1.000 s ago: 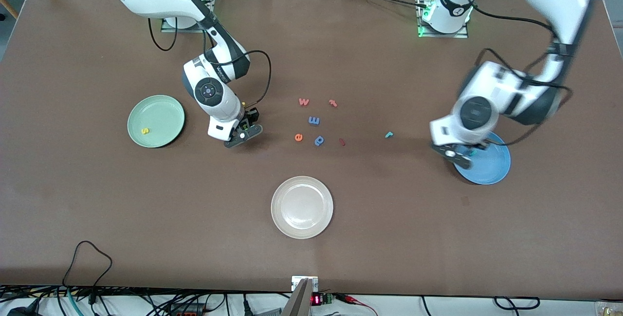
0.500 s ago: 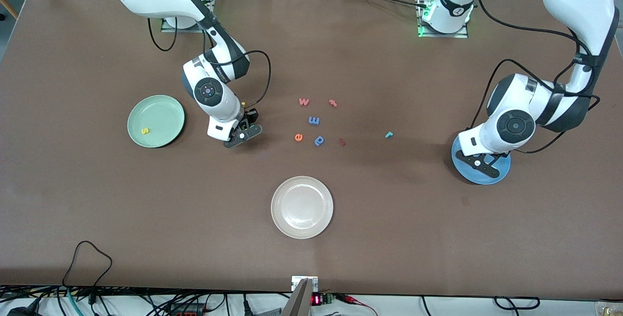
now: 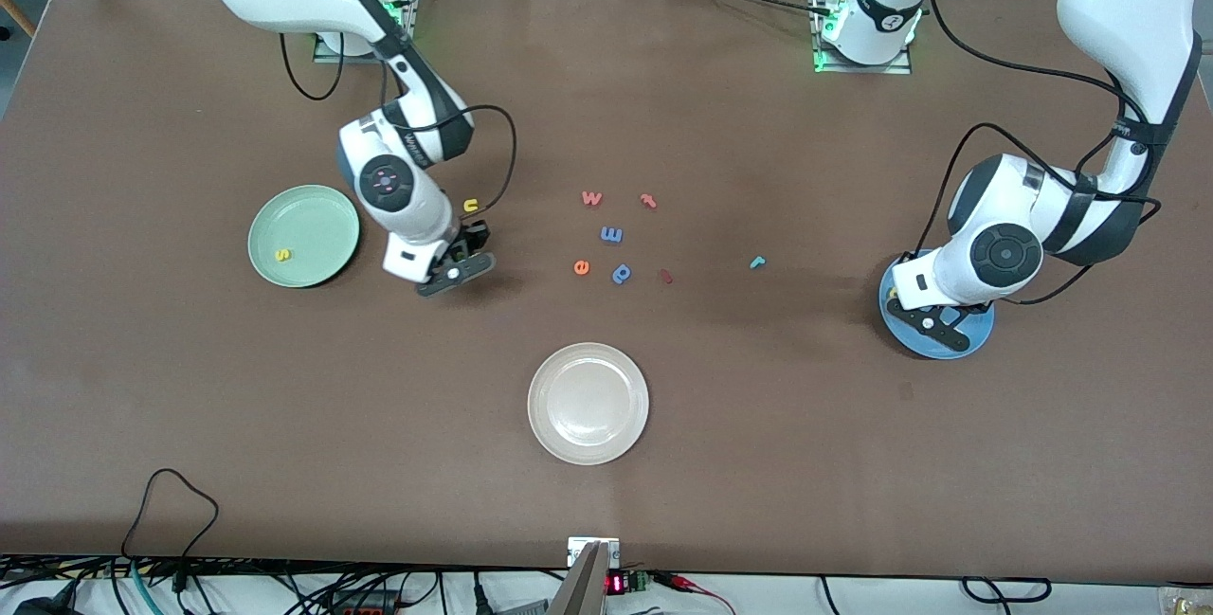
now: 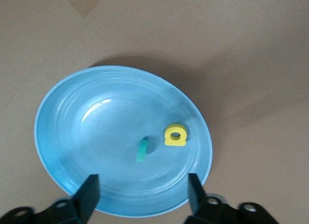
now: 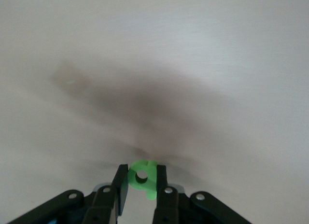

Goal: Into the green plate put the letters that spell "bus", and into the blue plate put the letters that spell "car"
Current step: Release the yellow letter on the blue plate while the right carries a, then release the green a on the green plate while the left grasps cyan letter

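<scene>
My right gripper (image 3: 453, 272) (image 5: 142, 179) is shut on the green "b" (image 5: 150, 189), over bare table between the green plate (image 3: 317, 208) and the loose letters. A yellow "s" (image 3: 281, 255) lies in the green plate. The yellow "u" (image 3: 470, 206) rests on the table beside the right wrist. My left gripper (image 3: 933, 323) (image 4: 143, 188) hangs open over the blue plate (image 3: 976, 331) (image 4: 72, 137), nothing between its fingers. In that plate lie the teal "c" (image 4: 142, 150) and the yellow "a" (image 4: 175, 135). The teal "r" (image 3: 757, 262) sits on the table toward the blue plate.
Mid-table lie a pink "w" (image 3: 591, 198), a pink "t" (image 3: 648, 201), a blue letter (image 3: 611, 235), an orange "e" (image 3: 581, 266), a blue "p" (image 3: 621, 273) and a dark red letter (image 3: 666, 277). A white plate (image 3: 588, 449) stands nearer the front camera.
My left arm swung over the blue plate and its gripper opened, leaving the teal "c" in the plate. My right gripper, shut on the "b", shifted toward the green plate, uncovering the "u".
</scene>
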Controlling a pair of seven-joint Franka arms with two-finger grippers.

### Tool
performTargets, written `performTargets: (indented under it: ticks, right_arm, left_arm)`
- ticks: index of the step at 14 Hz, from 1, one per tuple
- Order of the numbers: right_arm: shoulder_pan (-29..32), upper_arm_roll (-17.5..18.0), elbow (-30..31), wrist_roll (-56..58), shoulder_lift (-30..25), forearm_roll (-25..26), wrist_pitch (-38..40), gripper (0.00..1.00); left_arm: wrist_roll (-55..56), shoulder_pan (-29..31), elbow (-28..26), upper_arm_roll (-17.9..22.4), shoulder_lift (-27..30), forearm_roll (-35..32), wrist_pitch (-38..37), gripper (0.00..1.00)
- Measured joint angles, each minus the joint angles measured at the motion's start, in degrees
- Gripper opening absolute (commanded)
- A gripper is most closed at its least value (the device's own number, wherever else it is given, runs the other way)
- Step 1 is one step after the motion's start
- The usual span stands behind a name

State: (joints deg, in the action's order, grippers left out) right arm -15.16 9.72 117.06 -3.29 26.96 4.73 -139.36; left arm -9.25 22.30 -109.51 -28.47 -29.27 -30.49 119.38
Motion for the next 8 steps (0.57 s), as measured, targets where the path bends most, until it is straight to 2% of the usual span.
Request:
performTargets:
  ticks: [2,5,7,8]
  right_arm:
    - [3.5,-0.5,-0.2,1.5,-3.4,0.0,5.5,0.00]
    - [11.5,-0.8,0.5,5.3,-6.6,0.2,10.5,0.01]
    - [16.7,-0.9,1.5,8.5,-6.8,0.2,10.6,0.10]
    - [18.7,-0.9,1.9,9.9,-6.6,0.3,10.6,0.22]
  left_arm:
    - [0.1,0.0,0.0,-1.5,0.0,0.0,-0.2,1.00]
    - [5.5,-0.4,-0.1,-6.9,0.0,0.2,-0.5,1.00]
    - [13.2,-2.3,-0.5,-10.0,-0.7,0.2,-0.6,0.99]
    - [16.8,-4.1,-0.8,-10.6,-1.3,0.2,-0.2,0.88]
